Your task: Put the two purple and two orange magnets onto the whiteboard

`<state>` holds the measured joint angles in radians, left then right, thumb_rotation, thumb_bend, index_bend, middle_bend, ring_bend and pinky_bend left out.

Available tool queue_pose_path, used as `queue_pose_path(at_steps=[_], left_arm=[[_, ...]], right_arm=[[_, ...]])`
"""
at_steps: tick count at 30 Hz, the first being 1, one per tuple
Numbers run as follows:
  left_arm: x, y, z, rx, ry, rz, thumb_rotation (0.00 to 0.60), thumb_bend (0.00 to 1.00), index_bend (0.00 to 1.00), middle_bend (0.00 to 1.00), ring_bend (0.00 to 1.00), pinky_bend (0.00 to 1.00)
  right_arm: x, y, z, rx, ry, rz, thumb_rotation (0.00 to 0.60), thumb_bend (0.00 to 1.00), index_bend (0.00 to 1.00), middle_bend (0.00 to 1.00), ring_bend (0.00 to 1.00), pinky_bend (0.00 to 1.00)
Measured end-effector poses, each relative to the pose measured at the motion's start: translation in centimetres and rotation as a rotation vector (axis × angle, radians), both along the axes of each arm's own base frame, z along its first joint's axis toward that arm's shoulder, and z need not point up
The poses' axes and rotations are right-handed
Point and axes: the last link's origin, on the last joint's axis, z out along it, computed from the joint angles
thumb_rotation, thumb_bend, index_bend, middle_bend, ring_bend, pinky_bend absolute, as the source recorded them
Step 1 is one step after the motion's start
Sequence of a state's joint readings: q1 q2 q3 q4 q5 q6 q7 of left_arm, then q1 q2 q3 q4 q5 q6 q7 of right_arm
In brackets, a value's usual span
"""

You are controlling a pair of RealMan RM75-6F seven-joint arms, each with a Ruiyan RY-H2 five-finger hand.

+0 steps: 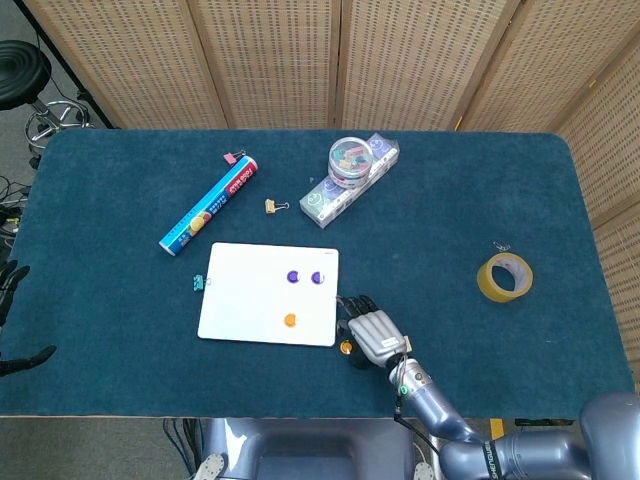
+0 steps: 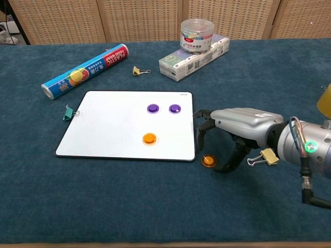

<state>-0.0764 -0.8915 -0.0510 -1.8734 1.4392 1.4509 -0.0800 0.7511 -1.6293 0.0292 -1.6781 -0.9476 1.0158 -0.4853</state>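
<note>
Nearest us, the loose orange magnet (image 2: 208, 160) lies flat on the blue table (image 2: 129, 206), just off the whiteboard's (image 2: 114, 126) lower right corner. The right hand (image 2: 235, 132) arches over it, fingers spread and curled down, holding nothing. On the board: one orange magnet (image 2: 149, 138), two purple magnets (image 2: 153, 108) side by side. Wicker screens (image 1: 300, 60) behind. The left hand (image 1: 12, 290) is barely visible; it is open and empty.

Silver-shelled right hand (image 2: 242, 123), black fingers (image 2: 200, 135), green wrist light (image 2: 310, 146)
</note>
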Motion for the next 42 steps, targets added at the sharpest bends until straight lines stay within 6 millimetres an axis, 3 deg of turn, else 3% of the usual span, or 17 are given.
queue_pose_path(at_steps=[42], left_arm=[[-0.1, 0.1, 0.1, 0.005, -0.005, 0.003, 0.6, 0.07, 0.0, 0.0, 0.0, 0.0]], right_arm=[[-0.6, -0.6, -1.3, 0.025, 0.002, -0.047, 0.6, 0.28, 0.45, 0.0, 0.0, 0.0]])
